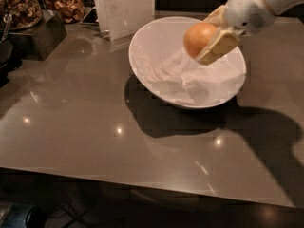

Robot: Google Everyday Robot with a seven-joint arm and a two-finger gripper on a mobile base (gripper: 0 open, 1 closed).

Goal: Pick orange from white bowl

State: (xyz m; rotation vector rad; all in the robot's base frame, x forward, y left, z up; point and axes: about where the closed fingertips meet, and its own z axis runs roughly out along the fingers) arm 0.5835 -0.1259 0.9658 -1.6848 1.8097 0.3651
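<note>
We see the two-finger gripper (207, 39) at upper right, over the wide glossy white bowl (142, 46). Its tan fingers (219, 42) pinch the small round orange fruit (198, 38), which hangs above the crumpled white paper lining (190, 82), apparently clear of it. The bowl sits on the glossy grey-brown table (85, 122). Containers of brown nuts (21, 6) stand far left.

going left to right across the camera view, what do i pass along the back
nuts container → dried snacks → white sign → white bowl → orange, gripped in the pincer above the bowl's right half → robot arm
</note>
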